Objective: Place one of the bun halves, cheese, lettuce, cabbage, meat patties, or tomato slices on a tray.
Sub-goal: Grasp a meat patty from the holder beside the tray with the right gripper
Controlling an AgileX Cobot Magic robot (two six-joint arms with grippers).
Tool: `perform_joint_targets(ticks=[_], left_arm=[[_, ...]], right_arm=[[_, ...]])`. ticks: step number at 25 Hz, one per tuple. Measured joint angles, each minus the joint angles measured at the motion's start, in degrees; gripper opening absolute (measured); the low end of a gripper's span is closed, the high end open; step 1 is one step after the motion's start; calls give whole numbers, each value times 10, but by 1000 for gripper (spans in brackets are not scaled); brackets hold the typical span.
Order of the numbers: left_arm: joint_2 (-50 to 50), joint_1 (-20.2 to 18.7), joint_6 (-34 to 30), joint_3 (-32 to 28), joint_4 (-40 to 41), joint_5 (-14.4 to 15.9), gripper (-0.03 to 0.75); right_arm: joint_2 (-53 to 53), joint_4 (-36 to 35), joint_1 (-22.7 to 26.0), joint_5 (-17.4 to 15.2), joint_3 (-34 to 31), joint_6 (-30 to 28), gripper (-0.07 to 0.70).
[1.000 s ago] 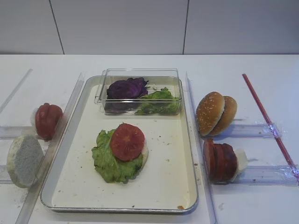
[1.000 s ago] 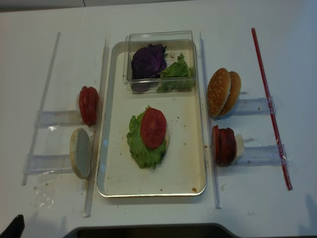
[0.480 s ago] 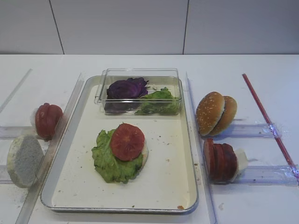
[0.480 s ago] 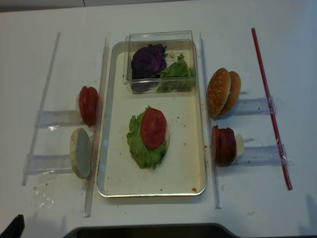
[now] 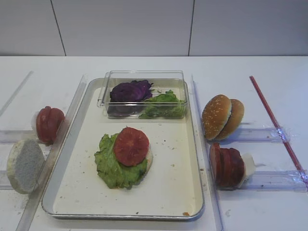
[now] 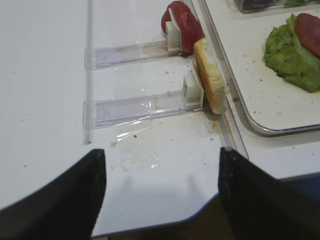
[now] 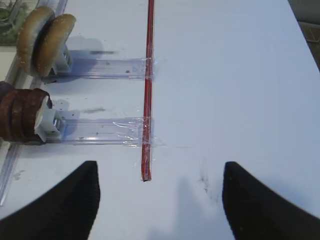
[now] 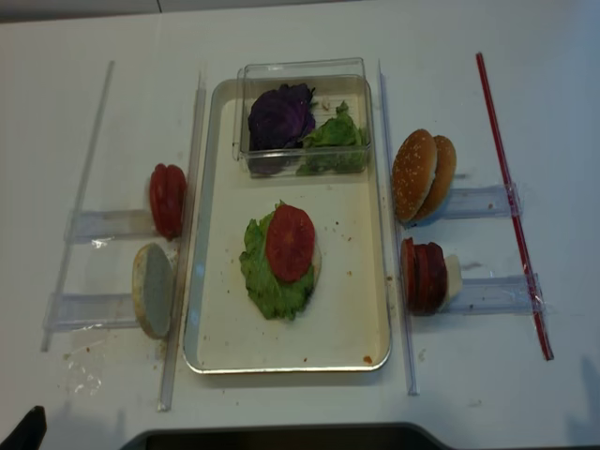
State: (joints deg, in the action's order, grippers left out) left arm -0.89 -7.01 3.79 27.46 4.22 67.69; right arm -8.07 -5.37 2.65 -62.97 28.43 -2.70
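The silver tray (image 5: 169,185) holds a stack: a lettuce (image 5: 110,167) leaf on a pale bun half, with a tomato slice (image 5: 131,146) on top. Left of the tray, more tomato slices (image 5: 49,124) and a pale bun half (image 5: 24,165) stand on edge in clear holders. On the right stand sesame bun halves (image 5: 221,117) and meat patties (image 5: 226,166). The cabbage (image 5: 130,90) lies in a clear box. Cheese is out of view. My right gripper (image 7: 160,200) is open over bare table, right of the patties (image 7: 20,115). My left gripper (image 6: 160,195) is open near the table's front edge.
A clear plastic box (image 5: 142,77) with cabbage and more lettuce (image 5: 166,106) sits at the tray's far end. Clear rails (image 8: 195,187) run along both sides of the tray. A red strip (image 7: 147,90) is taped across the right-hand holders. Crumbs dot the tray.
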Motion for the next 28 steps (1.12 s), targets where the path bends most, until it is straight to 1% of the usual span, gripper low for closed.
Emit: perform_joint_targets(ticks=[5,7,9,15,16,22,28], left_arm=[[0,0,0,0,0,0,440],[0,0,0,0,0,0,440],[0,0,0,0,0,0,440],[0,0,0,0,0,0,440],[0,0,0,0,0,0,440],[0,0,0,0,0,0,440],[0,0,0,0,0,0,440]], right_arm=[[0,-10,0,-1,22,9,527],[-6,-18,0,-9,39,12,527],[-23,-22,0,-23,58,13,527],[-108,-31,0,-85,128,-3,527],[-120,-32,0,-91,137,-5,527],[-205,-65,0,-97,186,-17,527],[-276,-140,0,-97,191,-52,527]])
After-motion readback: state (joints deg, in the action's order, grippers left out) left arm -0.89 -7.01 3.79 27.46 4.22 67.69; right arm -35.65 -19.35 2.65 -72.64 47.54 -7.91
